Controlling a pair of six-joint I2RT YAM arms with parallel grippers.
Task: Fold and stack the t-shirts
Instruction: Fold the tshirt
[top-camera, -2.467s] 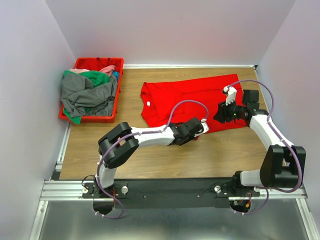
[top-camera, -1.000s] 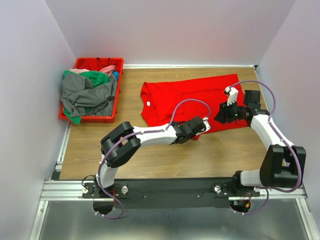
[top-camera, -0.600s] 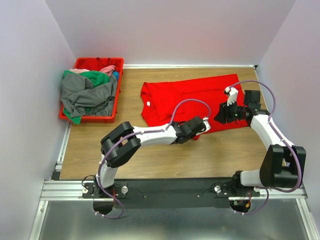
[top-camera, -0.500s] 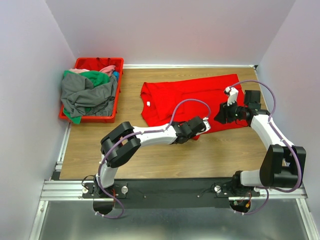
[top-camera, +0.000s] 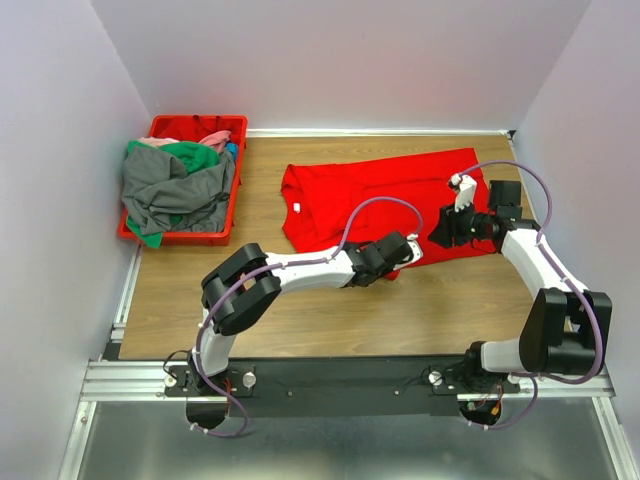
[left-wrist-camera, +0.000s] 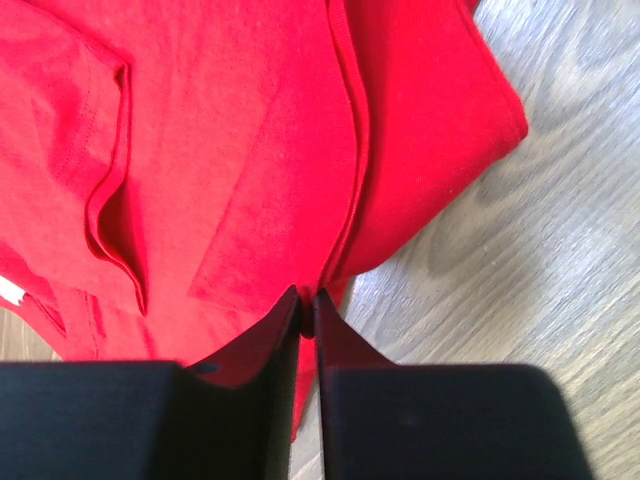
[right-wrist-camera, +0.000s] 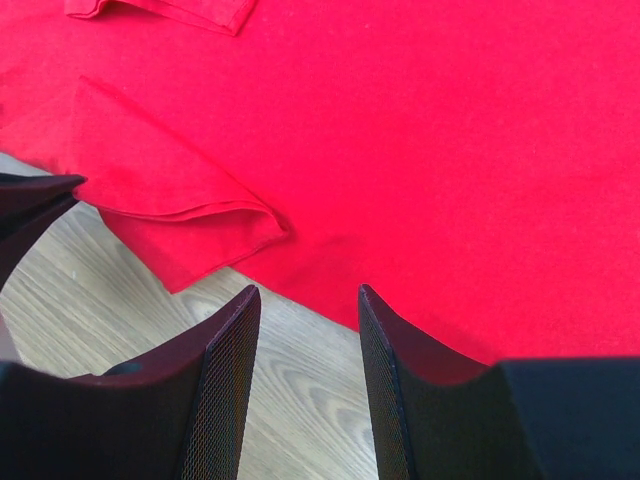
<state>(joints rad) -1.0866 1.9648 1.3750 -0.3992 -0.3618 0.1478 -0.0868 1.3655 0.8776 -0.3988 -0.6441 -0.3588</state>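
Wood table (top-camera: 300, 300), crate (top-camera: 200, 119) far left; L tool (left-wrist-camera: 307, 296) pinches red tee (top-camera: 370, 190), R tool (right-wrist-camera: 305, 296) spread

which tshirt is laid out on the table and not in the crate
The bright red t-shirt: it lies spread on the wooden table, while the grey shirt, green shirt and pink shirt sit bunched in the red crate.

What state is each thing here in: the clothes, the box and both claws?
Bright red cloth t-shirt: spread flat on the table, near edge doubled over.
Left gripper: shut on that shirt's folded edge.
Right gripper: open, holding nothing.
Red plastic crate: heaped with crumpled grey, green and pink shirts.
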